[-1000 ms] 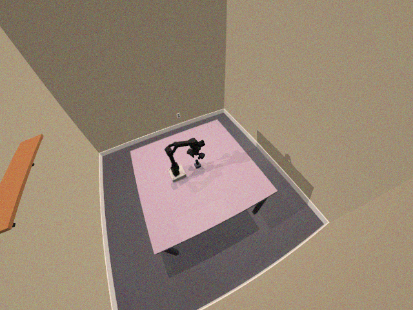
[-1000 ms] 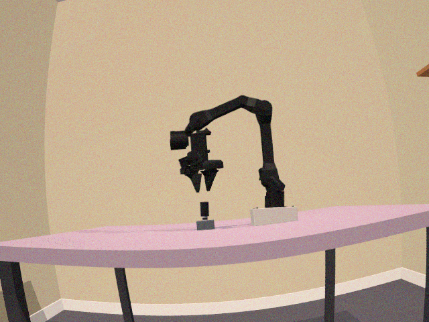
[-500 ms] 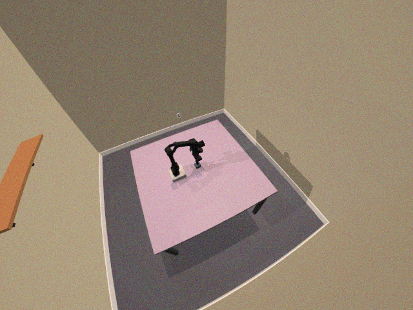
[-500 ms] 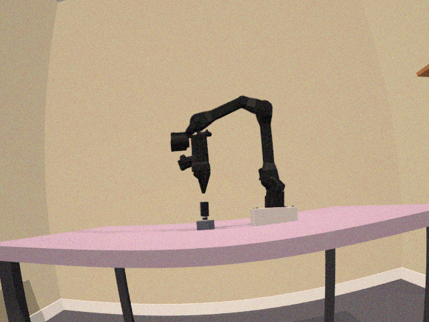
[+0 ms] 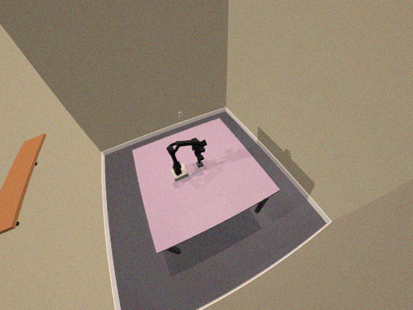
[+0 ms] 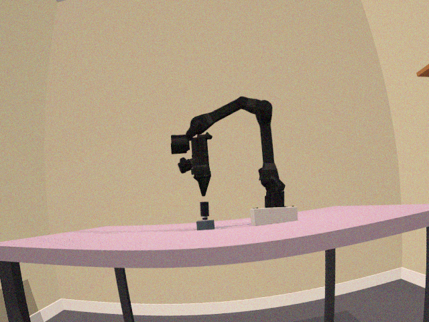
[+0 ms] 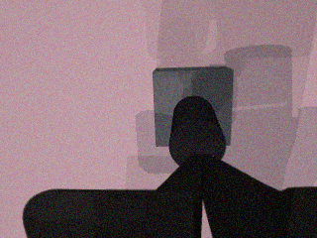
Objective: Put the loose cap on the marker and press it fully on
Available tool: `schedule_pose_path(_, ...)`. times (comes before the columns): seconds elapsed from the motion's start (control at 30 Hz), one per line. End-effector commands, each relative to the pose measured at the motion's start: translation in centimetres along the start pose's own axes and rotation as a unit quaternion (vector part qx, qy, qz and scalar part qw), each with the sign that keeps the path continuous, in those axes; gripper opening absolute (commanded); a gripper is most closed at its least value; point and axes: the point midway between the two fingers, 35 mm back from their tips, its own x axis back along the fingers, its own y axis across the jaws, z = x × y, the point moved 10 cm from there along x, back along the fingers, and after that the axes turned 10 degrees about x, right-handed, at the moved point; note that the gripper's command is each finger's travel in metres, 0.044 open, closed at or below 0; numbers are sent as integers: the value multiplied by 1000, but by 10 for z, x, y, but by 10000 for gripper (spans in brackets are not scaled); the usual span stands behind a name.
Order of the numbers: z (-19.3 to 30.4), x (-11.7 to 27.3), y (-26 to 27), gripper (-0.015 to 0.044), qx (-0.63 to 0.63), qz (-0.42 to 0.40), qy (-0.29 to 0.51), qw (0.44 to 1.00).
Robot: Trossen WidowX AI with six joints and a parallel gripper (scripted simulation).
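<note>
The holder block (image 5: 199, 164) (image 6: 205, 225) (image 7: 165, 94) is a small blue-grey box on the pink table. The dark cap (image 6: 204, 208) (image 7: 196, 129) sits upright on the marker (image 6: 204, 217), whose lighter neck shows as a short strip between cap and block in the exterior view. Whether the cap is fully down cannot be told. My gripper (image 6: 203, 195) (image 7: 199, 164) is shut with nothing between its fingers. Its tips are a little above the cap, with a narrow gap between them in the exterior view. In the wrist view the tips overlap the cap's near end.
The arm's pale base (image 5: 180, 174) (image 6: 273, 215) stands on the table (image 5: 213, 203) (image 6: 138, 241) close to the holder block. The arm arches over from it. An orange shelf (image 5: 21, 183) (image 6: 423, 71) is on the wall, away from the table.
</note>
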Motion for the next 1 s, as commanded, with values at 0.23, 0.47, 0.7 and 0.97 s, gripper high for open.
schedule_pose_path(0.23, 0, -17, 0, 0, -3, 1, 2, 1000)
schedule_pose_path(0.47, 0, -27, 0, 0, -3, 1, 2, 1000)
schedule_pose_path(0.7, -1, -25, -1, 0, -2, 3, -6, 1000)
schedule_pose_path(0.97, -4, -6, -1, 0, -2, 3, -6, 1000)
